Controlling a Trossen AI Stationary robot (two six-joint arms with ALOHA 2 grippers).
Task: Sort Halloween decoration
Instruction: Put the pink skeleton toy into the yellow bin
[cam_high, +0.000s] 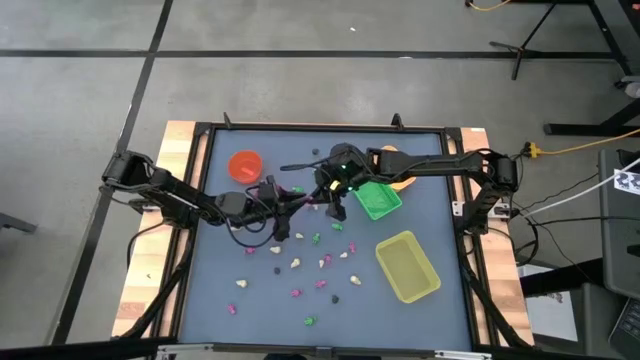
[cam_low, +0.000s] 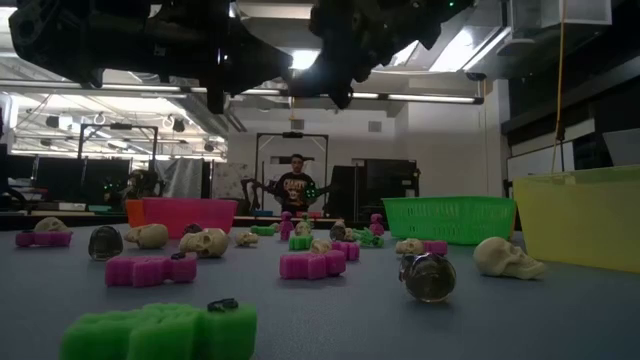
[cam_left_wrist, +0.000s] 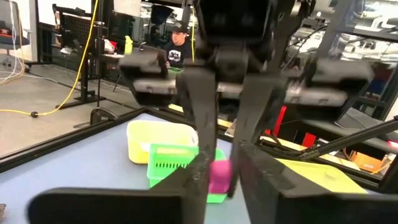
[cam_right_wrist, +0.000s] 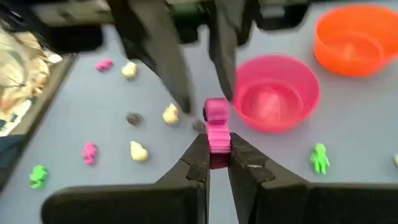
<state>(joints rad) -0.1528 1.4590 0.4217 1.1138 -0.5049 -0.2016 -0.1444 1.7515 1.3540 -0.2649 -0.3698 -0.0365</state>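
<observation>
Two hands meet mid-surface: the right hand is clamped on a pink trinket, while the left hand has its fingers parted around it. The right wrist view shows the pink cup just beyond. Other trinkets scatter nearer; the trays keep right.

Both grippers, left and right, meet mid-table.

Dim table under bright ceiling strips; wrist views blur nearby.
</observation>
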